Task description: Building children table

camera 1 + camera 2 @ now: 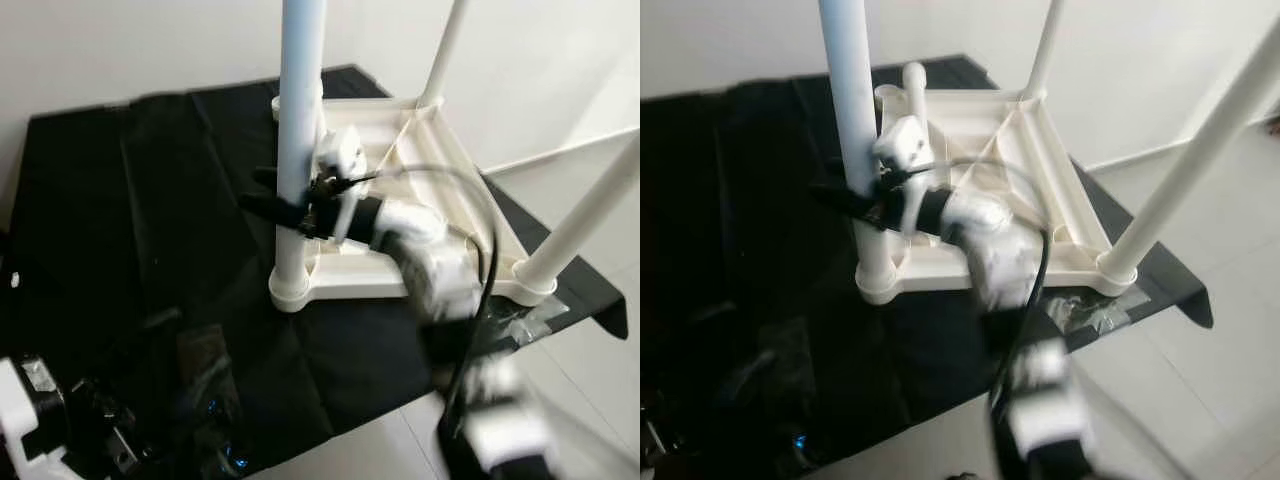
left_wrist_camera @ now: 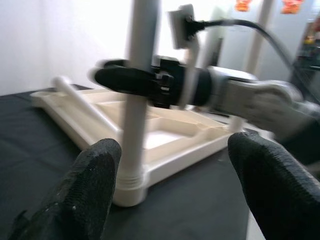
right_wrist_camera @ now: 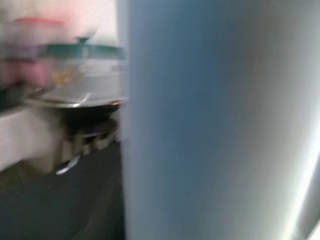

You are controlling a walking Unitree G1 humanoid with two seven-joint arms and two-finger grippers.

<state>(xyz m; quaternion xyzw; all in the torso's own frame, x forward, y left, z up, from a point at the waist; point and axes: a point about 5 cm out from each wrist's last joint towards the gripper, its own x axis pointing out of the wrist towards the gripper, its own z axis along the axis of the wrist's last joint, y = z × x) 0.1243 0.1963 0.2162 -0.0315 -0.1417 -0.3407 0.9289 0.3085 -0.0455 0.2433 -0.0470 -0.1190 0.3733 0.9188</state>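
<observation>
So, quick rundown, starting at the working claw:

Right gripper (image 1: 275, 205): black fingers clamped on either side of the near table leg (image 1: 298, 130), a little way above its socket. Looks like it's gripping the leg, though everything's a bit motion-blurred.

Near table leg: white tube standing upright, plugged into the near corner of the table top (image 1: 400, 170). In the right wrist view it's a big pale blur right up against the camera (image 3: 210, 120).

Right arm (image 1: 430, 260): silver, reaches in from the robot's right across the table frame, with a black cable (image 1: 480, 250) looping over it.

Table top: white plastic, lying upside down on the black cloth (image 1: 150, 220), ribs facing up. Beyond the gripper, two more legs stand in the other corners, one at the far side (image 1: 445, 50) and one off to the right (image 1: 585, 215). A short white piece (image 1: 912, 85) lies on the far-left corner; can't tell what it is.

Left gripper (image 2: 172, 190): spread wide, holding nothing, fingers (image 2: 90, 195) hovering well above the cloth, off to the left of the near leg, pointing at it.

Black cloth: spread over a work table above a pale tiled floor (image 1: 600, 400), its right corner taped down (image 1: 530, 322).
</observation>
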